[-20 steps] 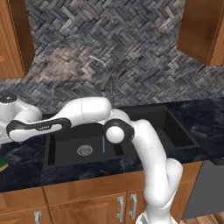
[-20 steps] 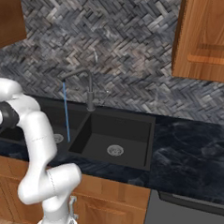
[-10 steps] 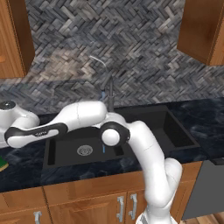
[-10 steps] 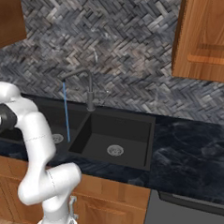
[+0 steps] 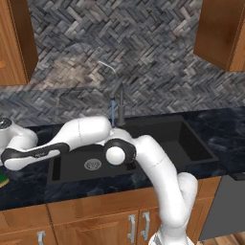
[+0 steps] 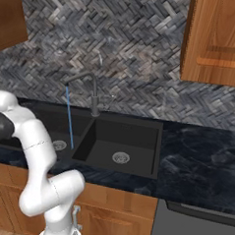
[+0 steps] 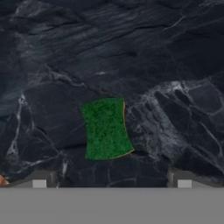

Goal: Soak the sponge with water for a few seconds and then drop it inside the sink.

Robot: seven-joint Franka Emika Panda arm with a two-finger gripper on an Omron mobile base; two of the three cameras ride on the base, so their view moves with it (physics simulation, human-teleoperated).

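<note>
The sponge lies green side up on the dark marbled countertop, centred just ahead of my gripper. The gripper is open, one fingertip on each side of the sponge and above it, holding nothing. In the left base view my arm stretches far left over the counter, and the sponge peeks in at the left edge below the hand. A thin blue stream of water runs from the faucet into the left basin of the black sink.
The arm's forearm and elbow hang over the sink's left basin. Wooden wall cabinets hang above the counter, and base cabinets run below its front edge. A grey appliance front sits at the lower right.
The arm has swung further left and lower over the counter, bringing the hand down towards the sponge. The water keeps running and the gripper stays open.
</note>
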